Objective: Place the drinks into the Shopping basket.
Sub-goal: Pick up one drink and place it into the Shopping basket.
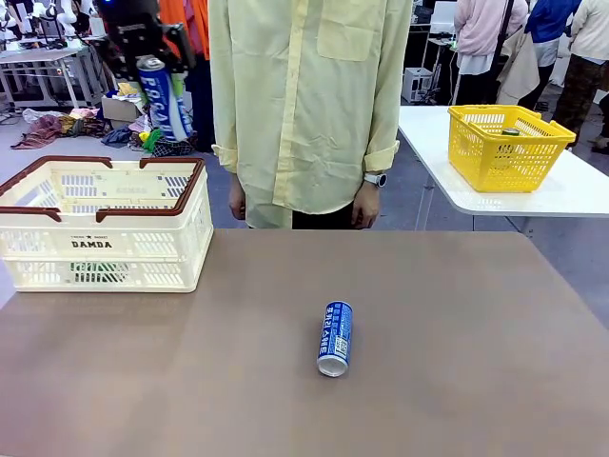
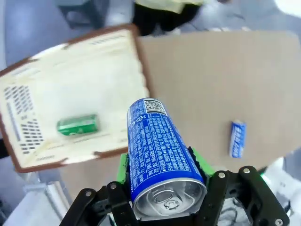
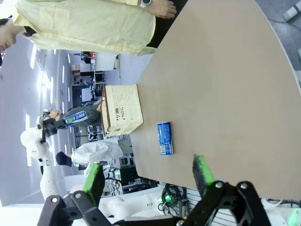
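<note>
Hovering upper left above DAMDA shopping basket (image 1: 105, 243): POCARI can (image 1: 164, 95) clamped in left gripper (image 2: 160, 165); right gripper (image 3: 148, 176) jaws apart.

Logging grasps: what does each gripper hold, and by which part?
Left gripper clamps the blue can by its sides, near the pull-tab end. Right gripper is open, holding nothing.

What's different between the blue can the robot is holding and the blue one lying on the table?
The held blue can is up in the air, clamped in the left end effector; the loose blue can rests on the table, nothing touching it. The held blue can stands nearly upright; the loose blue can lies on its side. Both are slim blue-and-white cans.
</note>
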